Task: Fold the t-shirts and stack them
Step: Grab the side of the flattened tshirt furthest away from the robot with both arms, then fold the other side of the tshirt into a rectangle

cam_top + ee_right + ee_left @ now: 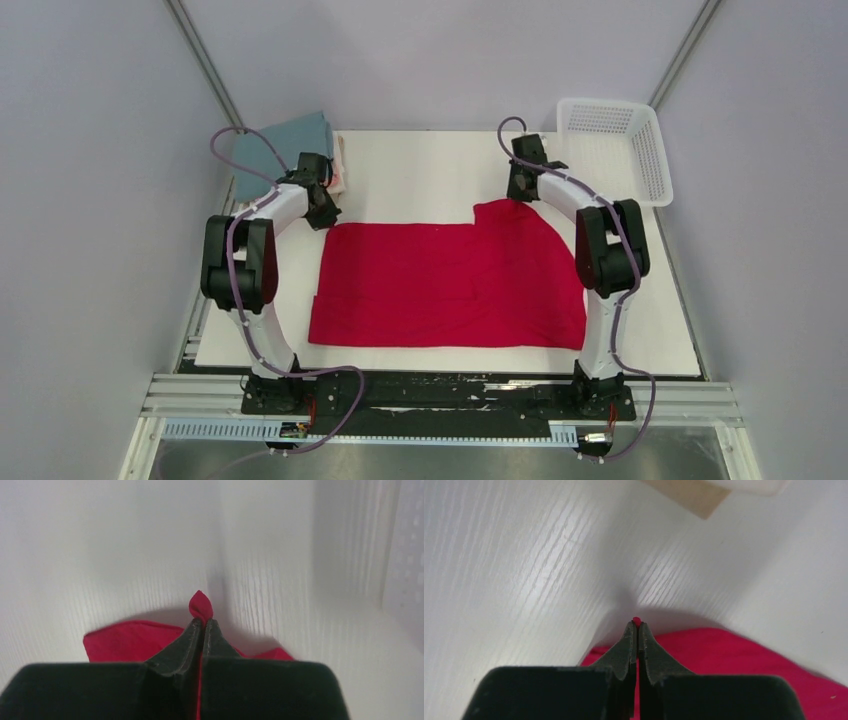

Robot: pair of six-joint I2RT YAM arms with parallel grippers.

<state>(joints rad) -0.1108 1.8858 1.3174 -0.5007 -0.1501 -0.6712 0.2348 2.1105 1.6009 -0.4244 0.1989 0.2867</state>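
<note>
The crimson-red t-shirt (pixel 450 285) lies spread flat across the middle of the white table. My left gripper (pixel 325 212) is shut on its far left corner; red cloth (pixel 744 652) shows between and behind the closed jaws. My right gripper (pixel 517 192) is shut on the far right part of the shirt; a red tip (pixel 200 605) pokes out past the closed jaws. A folded teal-blue shirt (pixel 285 150) lies at the far left, with a strip of pink and cream cloth (pixel 341 168) at its right edge.
A white plastic mesh basket (pixel 615 148) stands at the far right corner of the table (pixel 420 170). The table's near edge runs along the metal rail by the arm bases. Grey walls close in on both sides.
</note>
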